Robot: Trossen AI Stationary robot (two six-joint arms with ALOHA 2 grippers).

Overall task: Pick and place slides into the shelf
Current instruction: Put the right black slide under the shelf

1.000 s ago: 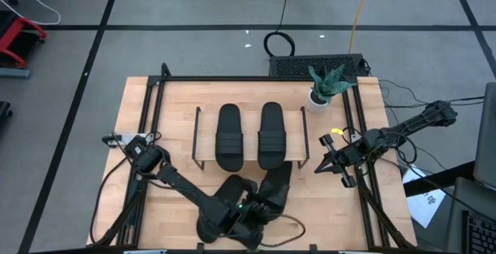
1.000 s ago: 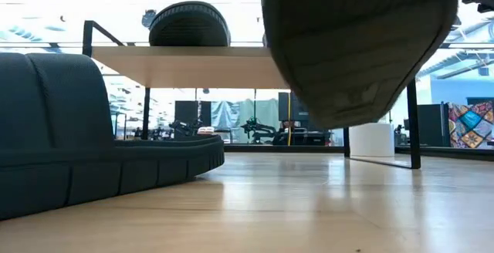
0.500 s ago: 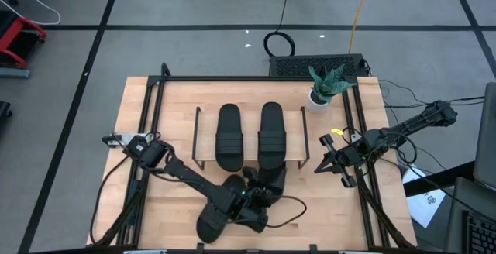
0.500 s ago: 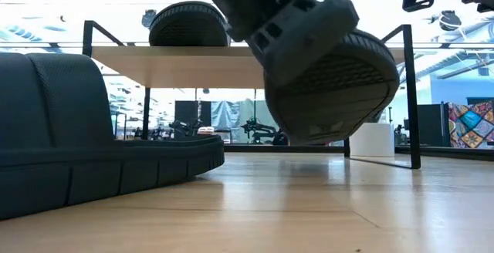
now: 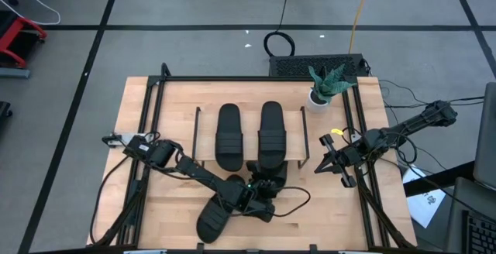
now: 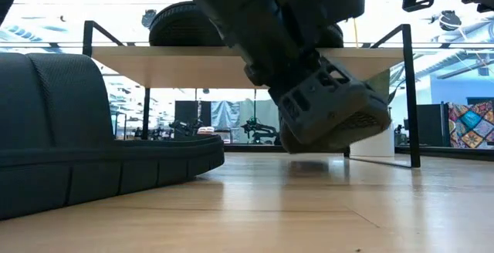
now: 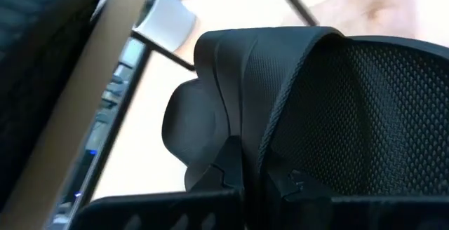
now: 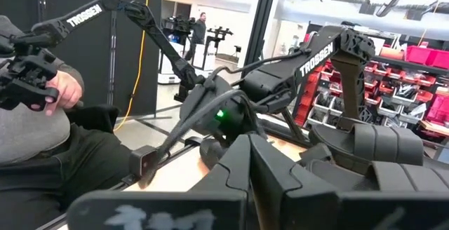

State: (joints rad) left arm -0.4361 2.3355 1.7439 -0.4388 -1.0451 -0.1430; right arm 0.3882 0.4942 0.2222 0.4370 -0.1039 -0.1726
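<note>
Two slides (image 5: 229, 135) (image 5: 272, 134) side by side on the shelf (image 5: 203, 155), a third slide (image 5: 211, 217) on the table (image 5: 136, 111) before it.

Robotics lab or workshop. Wooden table (image 5: 170, 122) in a black frame stands on a grey floor with taped lines (image 5: 232, 28) and loose cables (image 5: 277, 43). Beyond it: another Trossen-marked arm (image 8: 98, 12), red parts bins (image 8: 414, 83), a seated person (image 8: 42, 153).

Lighting is bright and even from overhead. The table (image 5: 155, 114) shows only soft, short shadows under the arms. In the low view, windows behind the shelf (image 6: 193, 60) glare white, leaving near objects as dark silhouettes. The left wrist view is blurred at close range.
</note>
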